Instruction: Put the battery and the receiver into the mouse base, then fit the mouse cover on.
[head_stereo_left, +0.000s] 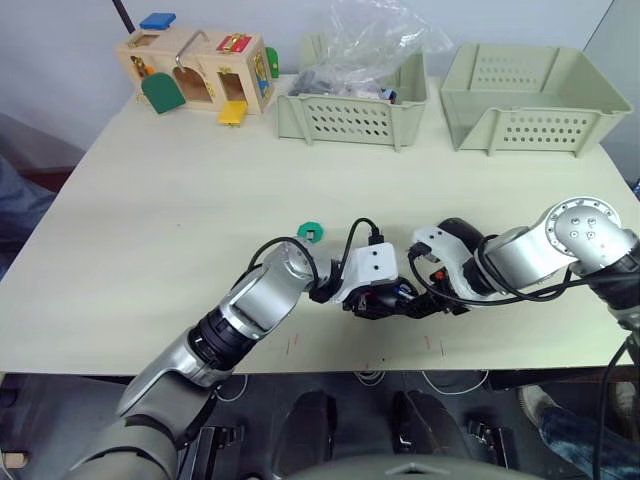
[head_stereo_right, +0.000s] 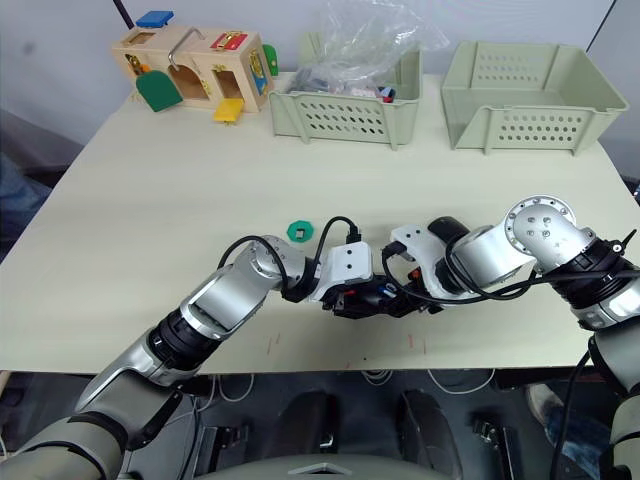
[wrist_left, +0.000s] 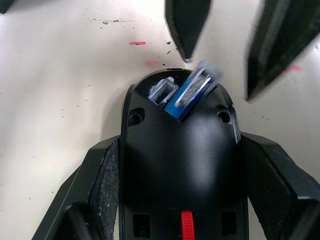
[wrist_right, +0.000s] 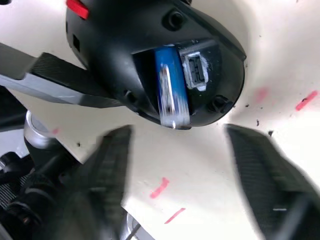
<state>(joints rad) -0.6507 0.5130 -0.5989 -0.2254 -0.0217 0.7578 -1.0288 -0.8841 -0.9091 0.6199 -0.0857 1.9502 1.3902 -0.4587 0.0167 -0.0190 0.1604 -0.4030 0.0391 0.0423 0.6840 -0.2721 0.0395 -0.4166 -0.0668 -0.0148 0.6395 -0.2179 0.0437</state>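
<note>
Bright, even, diffuse lighting across the pale tabletop (head_stereo_left: 180, 230); only soft, short shadows under both arms. Mild glare on the clear plastic bag (head_stereo_left: 375, 40). Sharp focus in head views. Motion blur on the right end effector (wrist_right: 175, 165) fingers (wrist_right: 107, 165) and on the battery (wrist_right: 171, 87); soft sheen on the mouse base (wrist_left: 180, 160).

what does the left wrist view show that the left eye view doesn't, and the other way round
Left wrist view: the battery lying tilted in the mouse base's open bay, one end sticking out, a metal-ended piece beside it. Left eye view: the green disc, two bins, a toy house. Both: the left end effector gripping the base, the right end effector open nearby, the table.
</note>
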